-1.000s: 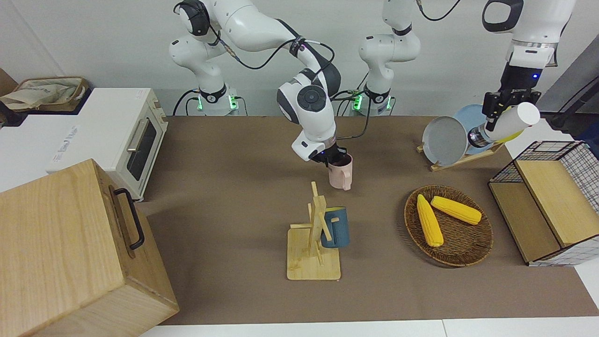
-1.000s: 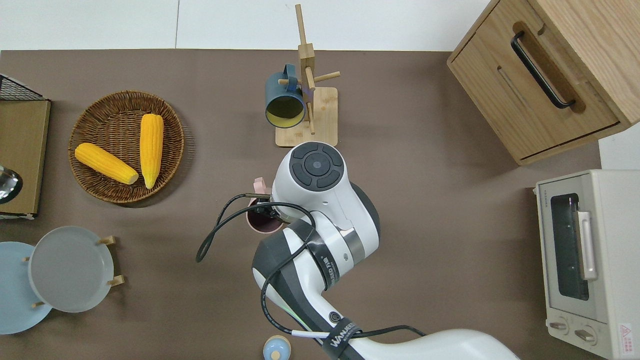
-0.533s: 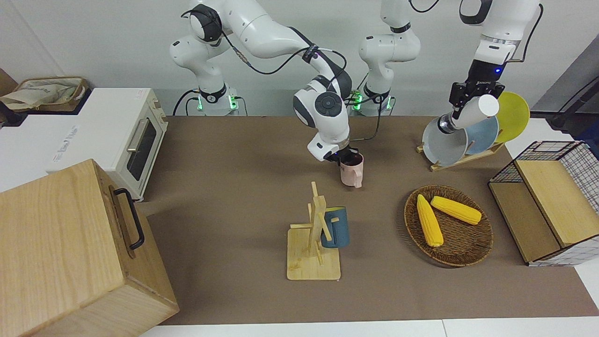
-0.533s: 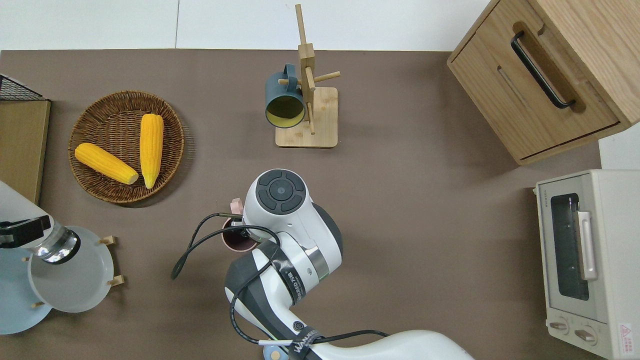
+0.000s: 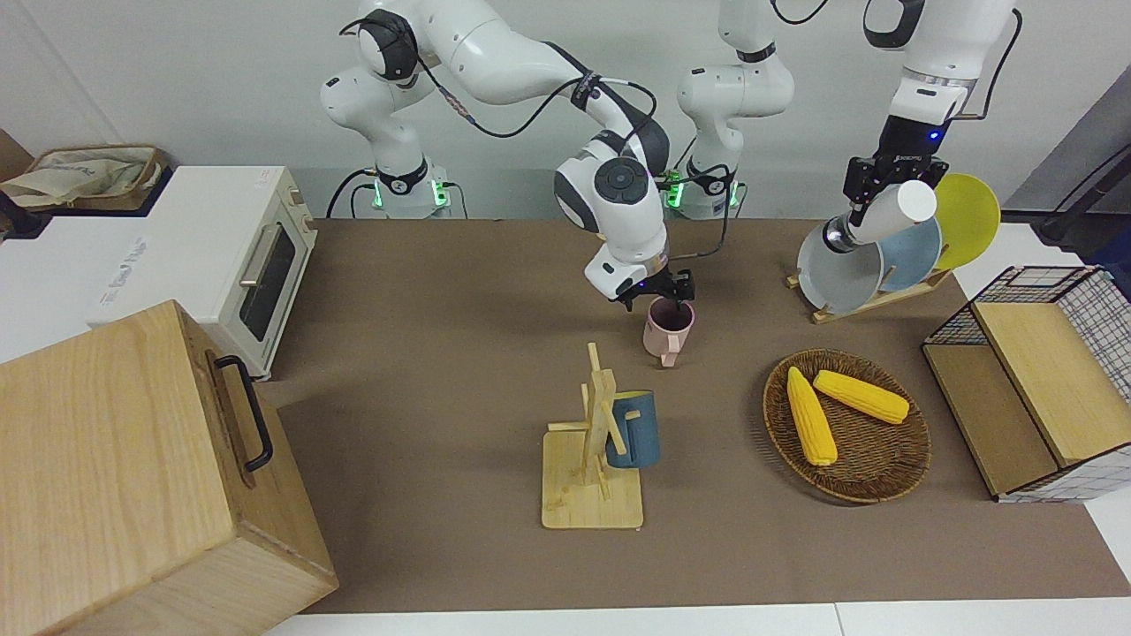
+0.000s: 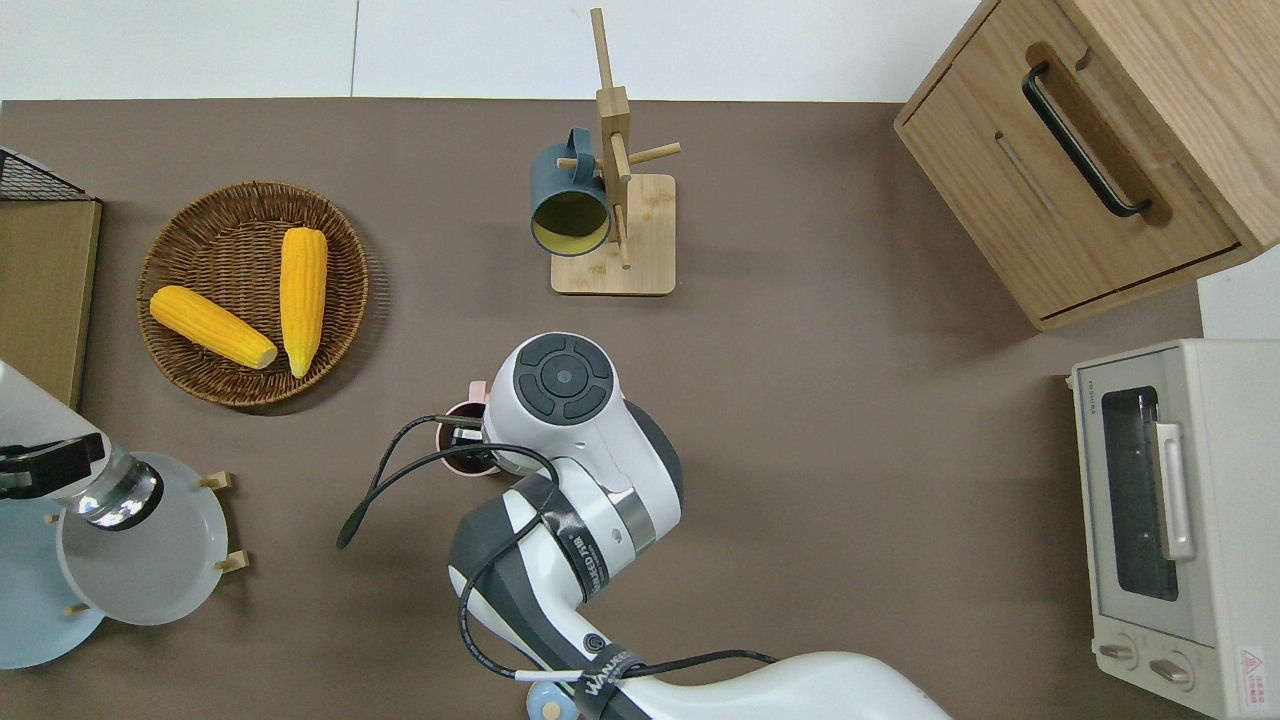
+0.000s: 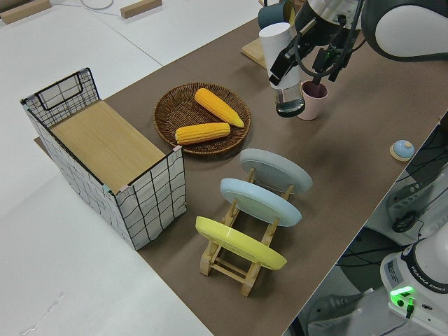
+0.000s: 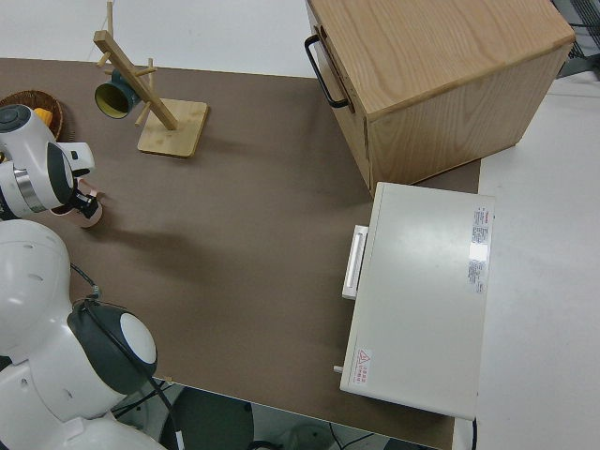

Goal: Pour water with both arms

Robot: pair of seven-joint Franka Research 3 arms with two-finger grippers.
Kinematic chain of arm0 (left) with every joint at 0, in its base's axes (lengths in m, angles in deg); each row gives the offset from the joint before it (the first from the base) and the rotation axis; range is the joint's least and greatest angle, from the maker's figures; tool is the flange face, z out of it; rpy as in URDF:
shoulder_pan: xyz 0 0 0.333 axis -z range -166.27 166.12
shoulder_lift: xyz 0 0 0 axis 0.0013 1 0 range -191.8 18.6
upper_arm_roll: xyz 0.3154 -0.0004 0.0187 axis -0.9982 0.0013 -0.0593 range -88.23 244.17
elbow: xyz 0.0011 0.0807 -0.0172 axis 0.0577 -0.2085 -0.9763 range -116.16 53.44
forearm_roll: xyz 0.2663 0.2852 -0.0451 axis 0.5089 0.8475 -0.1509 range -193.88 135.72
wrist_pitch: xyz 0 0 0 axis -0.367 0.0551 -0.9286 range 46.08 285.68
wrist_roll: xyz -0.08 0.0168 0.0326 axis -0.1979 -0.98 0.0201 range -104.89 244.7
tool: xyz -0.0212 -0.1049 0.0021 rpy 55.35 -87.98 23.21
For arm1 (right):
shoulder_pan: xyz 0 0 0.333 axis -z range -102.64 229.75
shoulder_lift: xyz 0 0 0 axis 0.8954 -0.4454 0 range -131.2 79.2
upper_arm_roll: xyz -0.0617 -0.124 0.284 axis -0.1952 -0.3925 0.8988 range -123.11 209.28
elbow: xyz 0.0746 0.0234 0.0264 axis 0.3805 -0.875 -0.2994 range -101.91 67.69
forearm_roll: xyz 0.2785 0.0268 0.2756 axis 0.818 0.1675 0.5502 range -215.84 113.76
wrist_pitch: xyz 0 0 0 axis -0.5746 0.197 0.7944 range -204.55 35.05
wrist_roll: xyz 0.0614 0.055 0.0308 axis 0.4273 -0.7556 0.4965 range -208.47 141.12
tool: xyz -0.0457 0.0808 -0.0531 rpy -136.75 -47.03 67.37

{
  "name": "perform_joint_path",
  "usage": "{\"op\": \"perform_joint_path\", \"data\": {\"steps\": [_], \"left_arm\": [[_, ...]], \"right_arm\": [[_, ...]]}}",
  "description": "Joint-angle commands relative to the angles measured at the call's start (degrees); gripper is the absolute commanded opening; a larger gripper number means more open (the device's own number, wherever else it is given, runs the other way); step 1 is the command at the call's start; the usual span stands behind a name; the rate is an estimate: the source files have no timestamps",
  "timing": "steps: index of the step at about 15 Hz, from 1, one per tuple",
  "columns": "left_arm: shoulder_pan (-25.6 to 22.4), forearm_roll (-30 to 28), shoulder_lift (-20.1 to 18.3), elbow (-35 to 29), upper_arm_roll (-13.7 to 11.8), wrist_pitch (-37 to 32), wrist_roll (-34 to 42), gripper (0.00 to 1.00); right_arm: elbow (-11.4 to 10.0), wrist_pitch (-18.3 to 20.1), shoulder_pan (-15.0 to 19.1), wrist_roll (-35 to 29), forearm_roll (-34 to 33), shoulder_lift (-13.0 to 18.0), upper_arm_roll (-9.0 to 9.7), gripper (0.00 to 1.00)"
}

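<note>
A pink mug (image 5: 667, 334) stands upright on the brown mat (image 5: 442, 291), about mid-table, its handle turned away from the robots. My right gripper (image 5: 661, 296) comes down on its rim from above and is opening to let go of it, one finger inside the mug (image 6: 462, 452). My left gripper (image 5: 870, 181) is shut on a white bottle (image 5: 888, 215) with a shiny metal end, held tilted in the air. In the overhead view the bottle (image 6: 35, 415) is over the plate rack (image 6: 215, 482). The side view shows the bottle (image 7: 278, 52) up in the air, with the mug (image 7: 313, 102) on the mat.
The rack holds a grey plate (image 5: 835, 265), a blue one and a yellow one. A wicker basket (image 5: 875, 464) holds two corn cobs. A mug tree (image 5: 594, 442) carries a blue mug (image 5: 634, 429). A wire crate (image 5: 1047, 380), wooden cabinet (image 5: 124, 477) and toaster oven (image 5: 234, 256) stand at the table's ends.
The right arm slid the pink mug toward the left arm's end of the table and turned it. The left arm carried the bottle from the wire crate to over the plate rack.
</note>
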Motion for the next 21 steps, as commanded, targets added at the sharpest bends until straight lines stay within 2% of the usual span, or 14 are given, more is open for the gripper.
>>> {"op": "perform_joint_path", "data": {"steps": [1, 4, 6, 9, 12, 13, 17, 21], "left_arm": [[0.78, 1.48, -1.76, -1.39, 1.11, -0.15, -1.23, 0.04], [0.69, 1.48, -1.85, -3.06, 3.40, -0.07, -1.58, 0.04], [0.69, 1.48, -2.02, -4.11, 4.89, 0.11, -1.76, 0.04], [0.78, 0.86, -2.99, -6.22, 8.14, 0.81, -2.99, 0.04], [1.83, 0.07, -5.79, -9.64, 8.85, 1.16, -2.99, 0.04], [3.32, 0.07, -6.76, -11.05, 8.85, 1.16, -2.99, 0.04], [6.40, -1.86, -8.70, -14.13, 9.29, 1.16, -3.25, 0.04], [8.69, -4.93, -11.08, -18.88, 10.70, 3.88, -3.25, 0.04]], "right_arm": [[0.10, 7.35, 2.61, -2.14, 0.22, 6.44, -1.24, 0.992], [0.01, 14.30, 7.26, -0.82, 0.14, 12.16, -2.04, 0.992], [0.01, 19.05, 10.87, 2.77, -1.17, 15.41, -2.13, 0.992], [0.01, 25.82, 15.44, 12.43, -7.23, 18.32, -2.04, 0.992], [-0.17, 30.22, 20.09, 22.09, -11.54, 20.52, -2.13, 0.992], [-0.25, 31.89, 23.25, 26.65, -12.68, 21.74, -2.13, 0.992], [-0.25, 34.62, 31.96, 37.66, -14.10, 24.47, -2.04, 0.992], [-0.34, 36.39, 36.28, 40.83, -15.06, 26.59, -2.13, 0.992]]}}
